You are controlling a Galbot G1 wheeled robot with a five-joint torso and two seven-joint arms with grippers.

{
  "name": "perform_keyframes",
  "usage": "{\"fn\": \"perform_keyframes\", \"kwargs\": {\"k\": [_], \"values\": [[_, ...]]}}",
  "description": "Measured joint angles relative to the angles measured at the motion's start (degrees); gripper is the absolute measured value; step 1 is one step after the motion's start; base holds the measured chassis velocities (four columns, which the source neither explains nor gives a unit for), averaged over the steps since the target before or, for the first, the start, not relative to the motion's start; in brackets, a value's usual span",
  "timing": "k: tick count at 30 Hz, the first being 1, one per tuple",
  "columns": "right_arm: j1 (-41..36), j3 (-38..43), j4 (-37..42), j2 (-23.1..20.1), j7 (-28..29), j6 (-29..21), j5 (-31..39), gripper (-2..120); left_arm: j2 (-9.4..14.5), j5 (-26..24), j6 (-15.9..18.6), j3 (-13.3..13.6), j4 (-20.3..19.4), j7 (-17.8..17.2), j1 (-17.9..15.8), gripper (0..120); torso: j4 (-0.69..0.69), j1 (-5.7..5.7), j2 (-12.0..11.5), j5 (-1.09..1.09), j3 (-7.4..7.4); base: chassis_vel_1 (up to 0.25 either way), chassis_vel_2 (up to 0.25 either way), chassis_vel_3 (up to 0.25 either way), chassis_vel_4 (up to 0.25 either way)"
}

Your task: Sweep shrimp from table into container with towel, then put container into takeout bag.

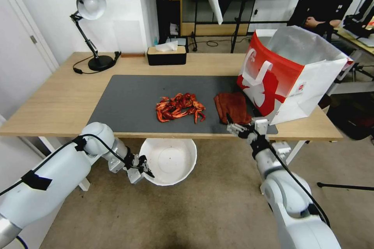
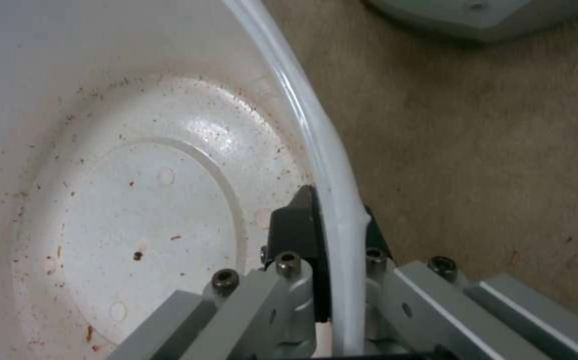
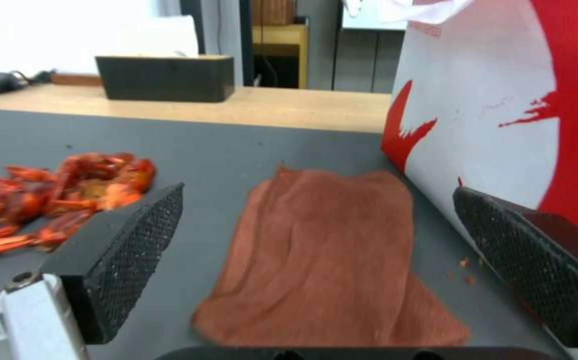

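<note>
- Black ribbed fingers (image 3: 138, 250) of my right gripper (image 1: 242, 127) stand spread wide at the near edge of the table, framing the small rust-red soft towel (image 3: 329, 250) that lies flat on the dark grey mat (image 1: 132, 97) — the cloth sits straight ahead of the open jaws, between them and not yet touched.
- From the wrist view I judge the towel's long axis to run away from the gripper, roughly in line with the reach, so the fingers straddle its narrow width.
- Just beside the towel, on its right, stands the big red and white paper takeout bag (image 1: 290, 78); the outer finger looks close to its printed wall, which leaves little room on that side.
- To the towel's left, near but apart from it, lies the pile of glossy red-orange shrimp (image 1: 179, 107) at the middle of the mat on the long light wood table (image 1: 58, 97).
- My left gripper (image 1: 141, 166) is pinched onto the rim of the large round white plastic container (image 1: 171, 159) — one finger inside the wall, one outside — holding it below the table's front edge, under the shrimp.
- I reckon the right arm is the nearer one to the towel by far; the left is taken up with the bowl.
</note>
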Motion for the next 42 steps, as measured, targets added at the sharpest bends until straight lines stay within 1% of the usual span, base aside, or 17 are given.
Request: {"fn": "perform_keyframes", "kwargs": {"k": [2, 4, 5, 7, 8, 11, 12, 16, 20, 31, 32, 33, 36, 37, 38, 40, 42], "values": [[0.79, -0.36, -0.38, -0.33, 0.63, -0.62, 0.27, 100, -0.05, 0.17, -0.03, 0.0, 0.0, 0.02, -0.04, 0, 0.0, 0.0, 0.0, 0.0, 0.0, 0.0, 0.0, 0.0, 0.0], [4.38, -2.48, -2.08, -1.52, 5.04, -4.44, 2.79, 100, -0.22, 0.43, -0.26, 0.02, 0.12, 0.05, -0.22, 0, 0.0, 0.0, 0.0, -0.01, 0.0, 0.0, 0.0, 0.0, 0.0], [4.38, -2.48, -2.08, -1.52, 5.04, -4.44, 2.79, 100, -0.22, 0.43, -0.26, 0.02, 0.12, 0.05, -0.22, 0, 0.0, 0.0, 0.0, -0.01, 0.0, 0.0, 0.0, 0.0, 0.0], [6.86, -3.86, -3.22, -1.97, 8.57, -7.73, 5.5, 100, -0.23, 0.45, -0.52, 0.06, 0.41, 0.03, -0.34, 0, 0.01, 0.0, 0.01, -0.01, 0.0, 0.0, 0.0, 0.0, 0.0], [6.86, -3.86, -3.22, -1.97, 8.57, -7.73, 5.5, 100, -0.23, 0.45, -0.52, 0.06, 0.41, 0.03, -0.34, 0, 0.01, 0.0, 0.01, -0.01, 0.0, 0.0, 0.0, 0.0, 0.0], [10.2, -5.19, -5.04, -2.53, 12.07, -13.33, 9.53, 100, -0.19, 0.45, -0.84, 0.09, 0.76, -0.05, -0.56, 0, 0.0, -0.01, 0.01, -0.01, 0.0, 0.0, 0.0, 0.0, 0.0], [10.2, -5.19, -5.04, -2.53, 12.07, -13.33, 9.53, 100, -0.19, 0.45, -0.84, 0.09, 0.76, -0.05, -0.56, 0, 0.0, -0.01, 0.01, -0.01, 0.0, 0.0, 0.0, 0.0, 0.0], [13.27, -6.23, -7.13, -3.17, 13.21, -19.23, 13.33, 100, -0.12, 0.41, -1.12, 0.09, 1.14, -0.25, -0.42, 0, 0.0, -0.01, 0.01, -0.01, 0.0, 0.0, 0.0, 0.0, 0.0], [14.69, -6.82, -8.38, -3.25, 13.51, -21.88, 14.46, 100, -0.11, 0.4, -1.5, 0.07, 1.43, -0.53, -0.17, 0, 0.01, -0.01, 0.01, -0.01, 0.0, 0.0, 0.0, 0.0, 0.0], [16.38, -7.75, -11.04, -2.58, 14.78, -23.53, 15.87, 99, -0.18, 0.27, -1.94, 0.05, 1.52, -0.9, -0.04, 0, 0.0, -0.01, 0.01, -0.01, -0.01, 0.0, 0.0, 0.0, 0.0], [16.49, -7.77, -11.24, -2.47, 15.17, -23.53, 16.18, 96, -0.18, 0.24, -1.96, 0.05, 1.52, -0.94, 0.02, 0, 0.0, -0.01, 0.01, -0.02, -0.01, 0.0, 0.0, 0.0, 0.0], [16.49, -7.77, -11.24, -2.47, 15.17, -23.53, 16.18, 96, -0.18, 0.24, -1.96, 0.05, 1.52, -0.94, 0.02, 0, 0.0, -0.01, 0.01, -0.02, -0.01, 0.0, 0.0, 0.0, 0.0], [16.61, -7.81, -11.5, -2.33, 16.04, -23.44, 16.89, 86, -0.18, 0.2, -2.04, 0.04, 1.51, -1.09, 0.1, 0, 0.0, -0.01, 0.01, -0.02, -0.01, 0.0, 0.0, 0.0, 0.0], [16.61, -7.81, -11.53, -2.32, 16.49, -23.42, 17.2, 78, -0.18, 0.19, -2.07, 0.02, 1.51, -1.13, 0.16, 0, -0.01, -0.01, 0.01, -0.02, -0.01, 0.0, 0.0, 0.0, 0.0], [16.61, -7.81, -11.53, -2.32, 16.49, -23.42, 17.2, 78, -0.18, 0.19, -2.07, 0.02, 1.51, -1.13, 0.16, 0, -0.01, -0.01, 0.01, -0.02, -0.01, 0.0, 0.0, 0.0, 0.0], [16.52, -7.79, -11.58, -2.32, 17.39, -23.4, 17.56, 70, -0.2, 0.19, -2.1, 0.0, 1.44, -1.25, 0.34, 0, 0.0, -0.02, 0.02, -0.03, -0.02, 0.0, 0.0, 0.0, 0.0], [16.42, -7.74, -11.58, -2.33, 17.7, -23.38, 17.66, 66, -0.22, 0.19, -2.11, -0.03, 1.4, -1.32, 0.43, 0, -0.01, -0.02, 0.02, -0.02, -0.02, 0.0, 0.0, 0.0, 0.0]]}}
